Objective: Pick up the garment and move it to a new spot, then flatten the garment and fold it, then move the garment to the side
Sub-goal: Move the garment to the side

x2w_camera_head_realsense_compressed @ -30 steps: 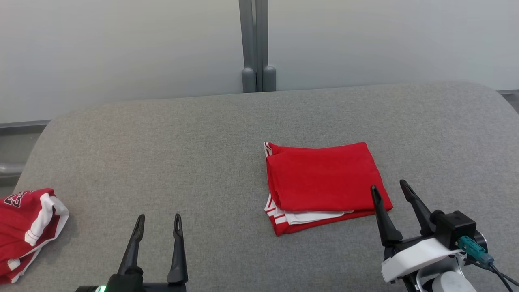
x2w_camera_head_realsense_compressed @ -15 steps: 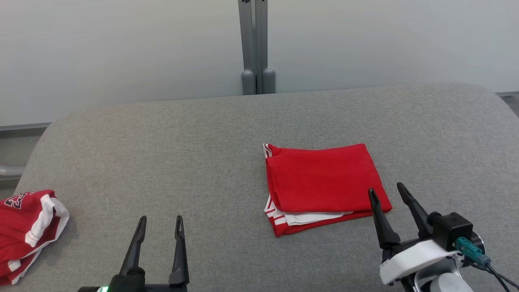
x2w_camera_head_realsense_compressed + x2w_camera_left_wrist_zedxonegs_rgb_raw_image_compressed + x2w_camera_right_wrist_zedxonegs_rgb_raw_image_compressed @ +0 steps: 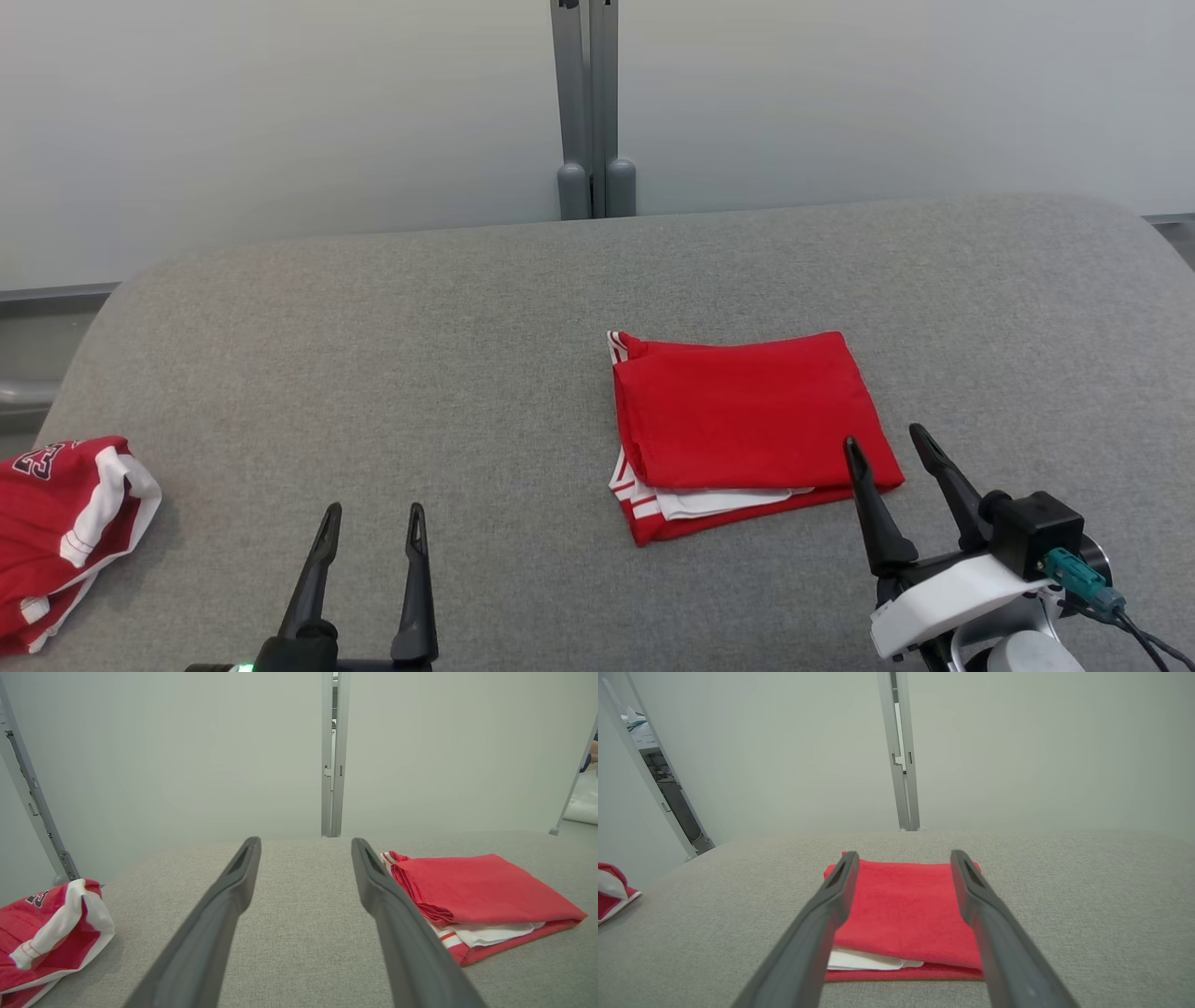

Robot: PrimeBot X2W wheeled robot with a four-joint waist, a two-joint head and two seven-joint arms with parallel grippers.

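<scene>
Two grippers sit nearest, each with its dark fingers spread wide and nothing between them. The left gripper [image 3: 375,511] hangs over bare grey padded surface [image 3: 420,355]. The right gripper [image 3: 883,437] points its fingertips at the near right corner of the garment [image 3: 747,411]; I cannot tell whether they touch it. A crumpled red-and-white jersey [image 3: 65,523] lies at the surface's left edge. Further back, right of centre, the red garment lies folded in a neat rectangle, white trim showing along its near edge. Behind stands a pale wall [image 3: 280,112] with a grey post [image 3: 586,93].
</scene>
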